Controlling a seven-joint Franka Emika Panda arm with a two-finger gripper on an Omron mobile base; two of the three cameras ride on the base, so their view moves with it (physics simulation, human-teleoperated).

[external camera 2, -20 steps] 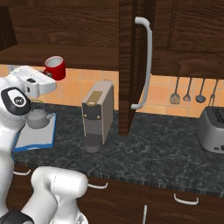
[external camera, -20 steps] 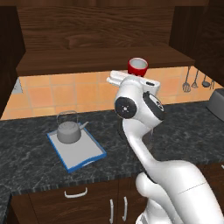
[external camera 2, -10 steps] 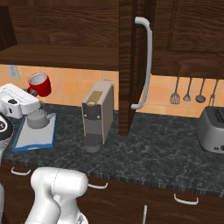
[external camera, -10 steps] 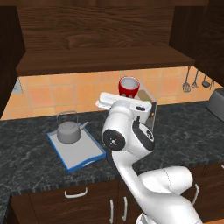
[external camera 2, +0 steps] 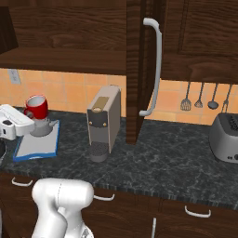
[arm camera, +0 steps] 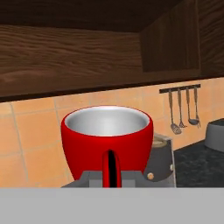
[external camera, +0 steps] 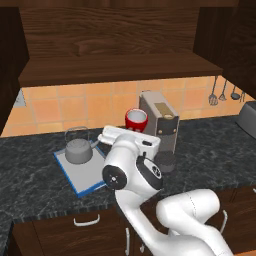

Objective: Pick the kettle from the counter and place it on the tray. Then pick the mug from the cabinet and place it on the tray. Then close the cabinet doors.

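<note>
The red mug hangs upright in the air, below the cabinet shelf, with my gripper shut on its side handle. In the hand view the mug stands close, white inside, its handle between my grey fingers. The grey kettle sits on the blue-rimmed tray on the dark counter, left of the mug. From the right, the mug is in front of the kettle, above the tray. One cabinet door stands open, edge-on, with its silver bar handle.
A tall boxy coffee machine stands just right of the mug on the counter. A toaster sits at the far right, with utensils hanging on the tiled wall above it. Lower cabinets with small handles run below the counter.
My arm has swung down and to the left, carrying the mug from shelf height down to about the height of the coffee machine's top, beside the kettle and tray.
</note>
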